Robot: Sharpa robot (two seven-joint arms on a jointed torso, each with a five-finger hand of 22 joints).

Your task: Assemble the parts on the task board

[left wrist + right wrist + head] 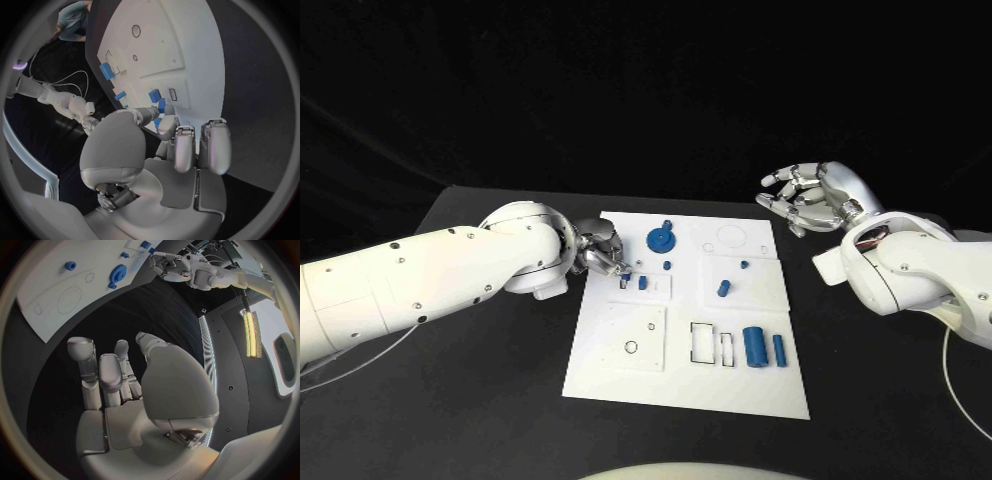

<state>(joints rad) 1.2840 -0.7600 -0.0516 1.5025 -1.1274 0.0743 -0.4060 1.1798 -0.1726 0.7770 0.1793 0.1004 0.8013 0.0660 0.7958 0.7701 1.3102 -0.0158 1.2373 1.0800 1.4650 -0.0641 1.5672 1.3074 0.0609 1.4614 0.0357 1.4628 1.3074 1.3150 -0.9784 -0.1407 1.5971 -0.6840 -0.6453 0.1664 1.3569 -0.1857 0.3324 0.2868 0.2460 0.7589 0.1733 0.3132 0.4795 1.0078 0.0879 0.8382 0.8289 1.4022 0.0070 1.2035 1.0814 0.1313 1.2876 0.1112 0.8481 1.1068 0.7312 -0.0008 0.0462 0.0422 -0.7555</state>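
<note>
While curled, right hand [816, 198] aloft

Both arms wore smooth white rounded shells dotted with small dark screws. The left hand [600, 250] and right hand [815, 197] were silver metal with segmented fingers. A thin pale cable trailed beneath each arm.

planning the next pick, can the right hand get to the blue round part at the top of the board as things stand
Probably yes: the right hand hovers empty off the task board, and nothing stands between it and the blue round part. The left hand works just beside it, though.
</note>
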